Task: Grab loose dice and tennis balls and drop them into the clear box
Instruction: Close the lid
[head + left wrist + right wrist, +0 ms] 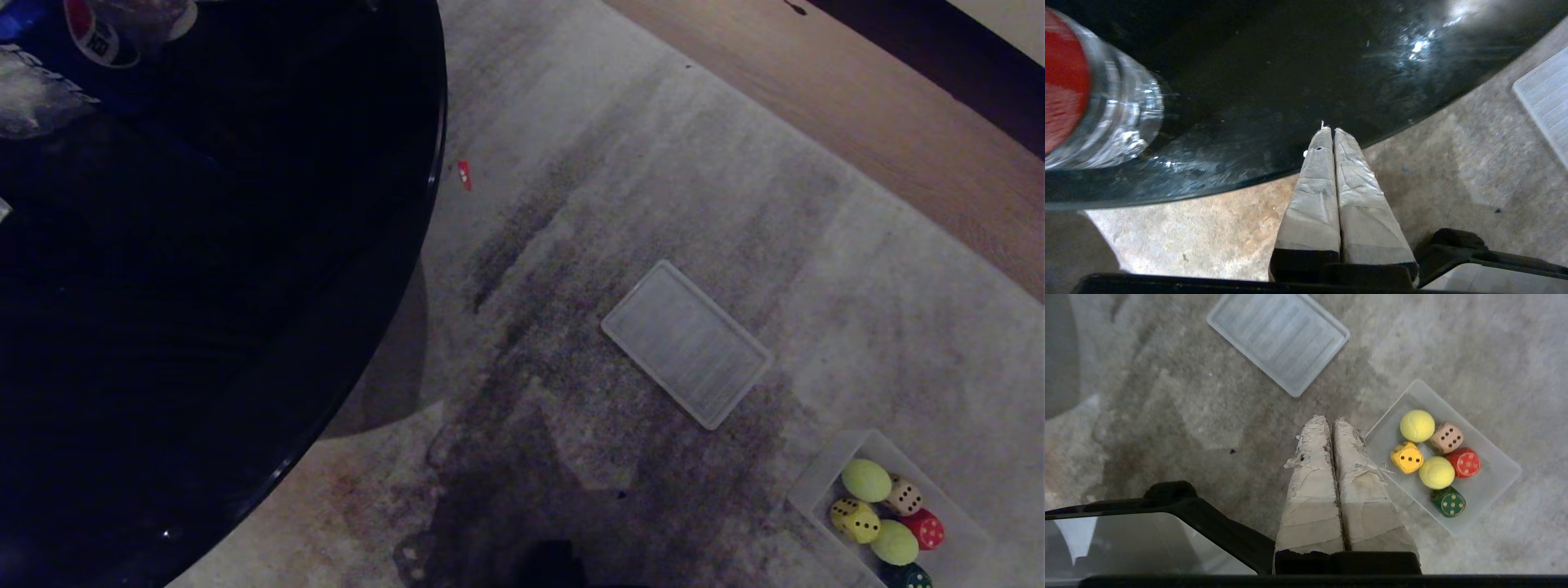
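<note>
Dice [1447, 467], four coloured pip cubes, and two fuzzy yellow-green tennis balls [1427, 449] are sitting inside the translucent plastic clear box [1494, 486], apparently collected | ribbed lid [1278, 337] is lying at 11 o'clock of it | left tool [1329, 132] and right tool [1331, 422] are hanging pressed together, empty.

Floor: we see a pale grey carpet [653, 163] with a broad darker, smudged patch across its middle, lying under both wrist cameras.
Wood strip: beyond the carpet's far edge we find a band of light brown wooden flooring [857, 90], and past it a dark band [939, 49] we cannot identify.
Table: a round black glossy table [204, 286] stands ahead of the left gripper's side; its curved rim overhangs the carpet.
Shadow: we note the table's soft shadow [392, 367] on the carpet below its rim.
Light: dim overall; we catch bright glints [1419, 45] reflected on the tabletop.
Scrap: a small red bit [464, 174] lies on the carpet near the table's rim.
</note>
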You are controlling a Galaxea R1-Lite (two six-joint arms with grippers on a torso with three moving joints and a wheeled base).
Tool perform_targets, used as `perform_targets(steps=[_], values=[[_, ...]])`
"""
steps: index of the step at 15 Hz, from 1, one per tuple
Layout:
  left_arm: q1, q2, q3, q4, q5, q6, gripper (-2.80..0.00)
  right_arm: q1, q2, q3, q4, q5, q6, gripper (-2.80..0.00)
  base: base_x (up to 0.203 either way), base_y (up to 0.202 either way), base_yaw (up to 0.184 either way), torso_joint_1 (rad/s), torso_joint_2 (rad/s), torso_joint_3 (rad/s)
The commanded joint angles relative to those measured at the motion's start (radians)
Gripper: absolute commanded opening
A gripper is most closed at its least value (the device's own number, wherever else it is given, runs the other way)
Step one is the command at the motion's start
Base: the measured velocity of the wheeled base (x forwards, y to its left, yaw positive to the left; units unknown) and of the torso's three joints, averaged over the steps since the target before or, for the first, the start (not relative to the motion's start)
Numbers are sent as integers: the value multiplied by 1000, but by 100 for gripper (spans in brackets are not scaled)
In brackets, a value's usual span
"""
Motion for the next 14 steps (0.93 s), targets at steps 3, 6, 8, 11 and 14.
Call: perform_targets(steps=[3, 6, 8, 11, 14], values=[[0, 1, 2, 0, 1, -2, -280, 0, 1, 1, 1, 0, 1, -280, 0, 0, 0, 1, 3, -194], [0, 1, 2, 0, 1, -2, -280, 0, 1, 1, 1, 0, 1, -280, 0, 0, 0, 5, 4, -194], [0, 1, 2, 0, 1, -2, -280, 0, 1, 0, 1, 0, 1, -280, 0, 0, 0, 0, 6, -197], [0, 1, 2, 0, 1, -1, -280, 0, 1, 1, 1, 0, 1, -280, 0, 0, 0, 8, 2, -158], [0, 1, 2, 0, 1, -2, -280, 0, 1, 1, 1, 0, 1, -280, 0, 0, 0, 0, 1, -29]])
